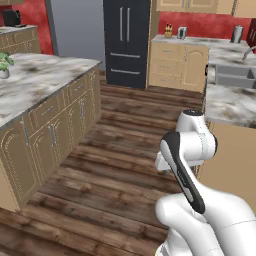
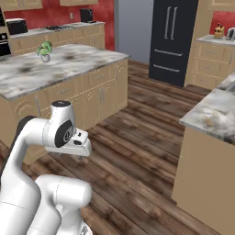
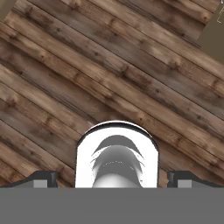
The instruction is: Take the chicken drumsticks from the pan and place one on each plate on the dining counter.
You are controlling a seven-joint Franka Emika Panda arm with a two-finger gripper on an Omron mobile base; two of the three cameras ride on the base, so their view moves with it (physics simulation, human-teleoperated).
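My gripper [image 3: 116, 179] points down at the bare wooden floor [image 3: 109, 65]. Its two dark fingertips [image 3: 41, 178] stand far apart with nothing between them, so it is open. From the base views, the white hand [image 2: 78, 144] hangs low in front of the folded arm [image 1: 190, 150], over the aisle. The dining counter [image 1: 227, 102], marbled with a grey sink [image 1: 232, 75], runs along the right side, and its near end shows in the right base view [image 2: 215, 114]. The pan, the chicken drumsticks and the plates are out of view.
A tan island [image 1: 40, 82] with a marble top and a potted plant [image 2: 44, 49] stands on the left. A black fridge [image 1: 127, 40] stands at the far end of the aisle. Wooden floor [image 1: 110, 150] runs open between island and counter.
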